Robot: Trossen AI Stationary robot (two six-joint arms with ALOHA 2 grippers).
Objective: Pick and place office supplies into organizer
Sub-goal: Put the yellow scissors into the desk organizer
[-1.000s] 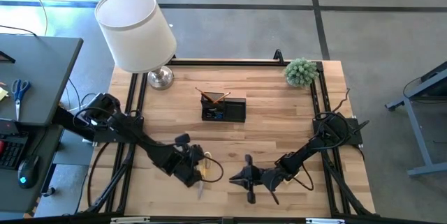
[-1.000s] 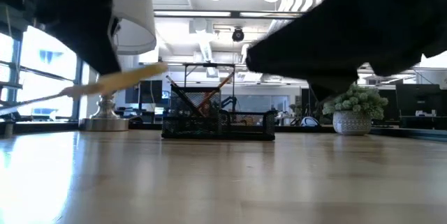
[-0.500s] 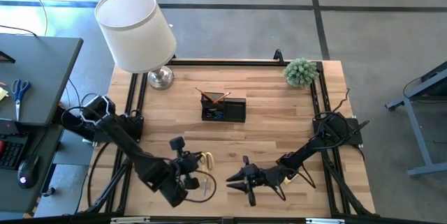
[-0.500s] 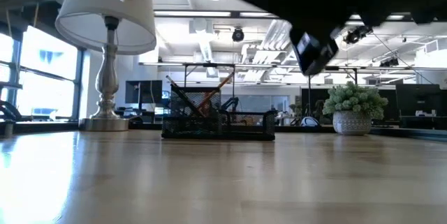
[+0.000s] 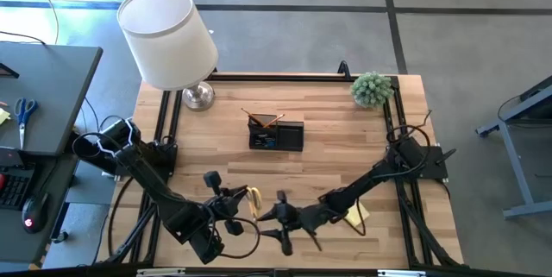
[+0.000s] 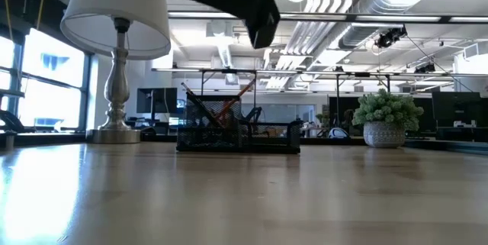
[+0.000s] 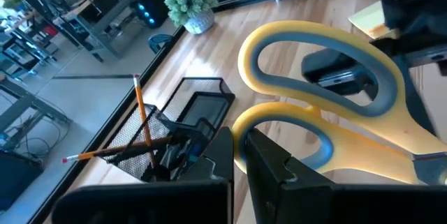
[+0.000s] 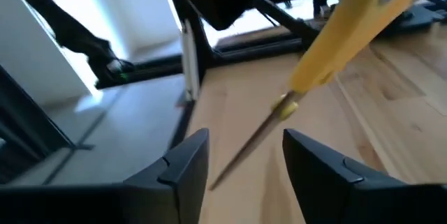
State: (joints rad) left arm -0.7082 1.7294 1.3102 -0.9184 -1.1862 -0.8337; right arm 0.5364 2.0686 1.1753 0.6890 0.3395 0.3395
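Scissors update. High view: my left gripper (image 5: 231, 215) had carried the yellow-handled scissors (image 5: 253, 198) off the table near the front edge, and my right gripper (image 5: 269, 217) had slid in just beside them, so a handoff looked likely. The organizer (image 5: 276, 135) sat well apart.

Low view: no scissors, but the organizer (image 6: 238, 134), lamp and potted plant in view.

Left wrist view: fingers (image 7: 269, 168) pinched a handle loop (image 7: 328, 105).

Right wrist view: jaws spread, scissors (image 8: 335, 35) slanted, blades (image 8: 255, 144) pointing down at the table.

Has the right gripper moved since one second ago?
Yes. In the high view the right gripper has shifted leftward, away from the plant, toward the scissors.
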